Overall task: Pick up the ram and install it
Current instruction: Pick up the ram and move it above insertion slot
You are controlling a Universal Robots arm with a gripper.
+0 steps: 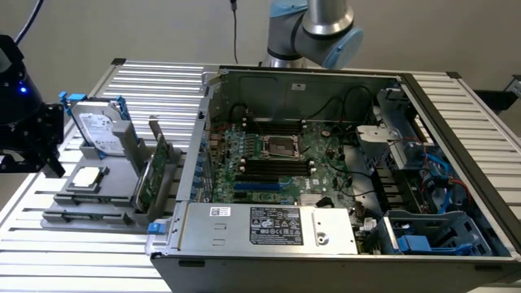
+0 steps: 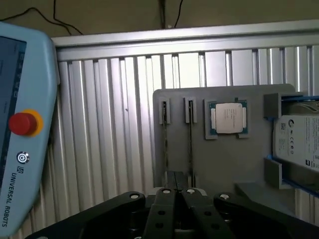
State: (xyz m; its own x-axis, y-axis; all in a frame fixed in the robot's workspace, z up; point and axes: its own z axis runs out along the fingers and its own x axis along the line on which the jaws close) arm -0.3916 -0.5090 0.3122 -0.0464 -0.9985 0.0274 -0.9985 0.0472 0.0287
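Observation:
My gripper (image 2: 178, 192) is shut with nothing between its fingers. In the exterior view the gripper (image 1: 47, 166) hangs at the far left, above and beside the grey parts holder (image 1: 89, 204). Two thin boards stand on edge in the holder's slots (image 2: 165, 144) (image 2: 190, 144), just beyond my fingertips. From the side they are green (image 1: 155, 174). I cannot tell which of them is the ram. The open computer case (image 1: 342, 244) lies to the exterior view's right, with long black memory slots (image 1: 277, 166) on its motherboard.
The holder also carries a processor chip (image 2: 228, 118) and a hard drive (image 2: 299, 142) in blue brackets. A teach pendant (image 2: 22, 124) with a red stop button lies on the slatted metal table (image 2: 109, 129). The arm's base (image 1: 313, 27) stands behind the case.

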